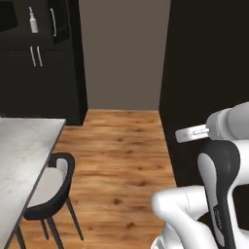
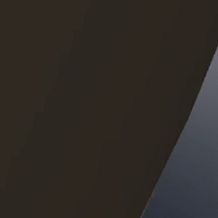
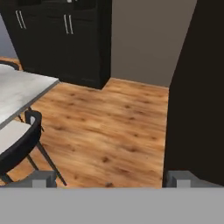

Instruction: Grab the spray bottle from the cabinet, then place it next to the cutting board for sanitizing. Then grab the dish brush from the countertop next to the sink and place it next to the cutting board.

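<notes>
Here the gripper [image 3: 109,178] hangs over bare floor with its two finger tips [image 3: 43,178] spread wide apart and nothing between them. In the hand view they rise at the bottom edge, one at the lower left and one at the lower right, with the wooden floor [image 3: 109,127] showing through the gap.

Nearest in the left base view is the white arm [image 1: 219,194], folded up at the lower right, its dark joint cover facing the camera. Just left of it stands a chair [image 1: 51,187] with a black frame and a pale seat, tucked against the edge of a grey-veined table [image 1: 22,151] (its top runs off the left side of the view). The same chair and table corner show at the left of the hand view.

Beyond them the warm brown floor stretches back to a plain grey-brown wall [image 1: 124,53]. A tall dark panel [image 1: 204,63] rises along the right side, close to the arm; in the right base view a dark surface of the same kind covers most of the picture, with a grey-blue strip down its right edge.

Farthest off, in the back left corner, stands the cabinet [image 1: 44,63], black-brown with slim silver handles. The spray bottle [image 1: 33,20] stands upright in its open niche near the top, small and white, well apart from the gripper. In the hand view the cabinet sits at the upper left, with the bottle too small to make out.
</notes>
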Tool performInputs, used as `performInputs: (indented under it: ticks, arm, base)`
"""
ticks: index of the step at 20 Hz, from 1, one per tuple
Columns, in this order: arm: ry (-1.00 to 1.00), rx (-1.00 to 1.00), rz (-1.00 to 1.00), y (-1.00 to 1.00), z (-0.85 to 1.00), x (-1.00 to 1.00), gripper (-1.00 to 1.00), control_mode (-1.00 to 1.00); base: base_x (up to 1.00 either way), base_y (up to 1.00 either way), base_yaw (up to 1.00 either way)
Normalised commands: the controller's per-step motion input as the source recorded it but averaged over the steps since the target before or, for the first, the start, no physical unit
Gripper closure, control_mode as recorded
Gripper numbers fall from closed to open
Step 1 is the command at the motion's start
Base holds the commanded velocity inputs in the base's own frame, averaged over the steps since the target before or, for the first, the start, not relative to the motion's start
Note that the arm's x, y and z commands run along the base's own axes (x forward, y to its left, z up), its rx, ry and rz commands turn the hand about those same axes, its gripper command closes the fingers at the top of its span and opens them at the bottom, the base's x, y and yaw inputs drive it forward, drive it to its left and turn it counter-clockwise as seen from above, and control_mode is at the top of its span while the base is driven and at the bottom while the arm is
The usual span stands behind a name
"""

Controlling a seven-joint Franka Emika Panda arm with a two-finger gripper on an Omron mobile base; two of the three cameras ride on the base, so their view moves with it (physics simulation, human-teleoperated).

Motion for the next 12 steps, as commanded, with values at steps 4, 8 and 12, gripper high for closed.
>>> performInputs:
  ticks: [4,8,12]
  arm:
    - [0.0,0.0,0.0,0.0,0.0,0.0,-1.0,1.0]
    - [0.0,0.0,0.0,0.0,0.0,0.0,-1.0,1.0]
    - [0.0,0.0,0.0,0.0,0.0,0.0,-1.0,1.0]
  base:
    - [1.0,-0.38,0.4]
    - [1.0,-0.34,0.48]
    - [1.0,-0.42,0.53]
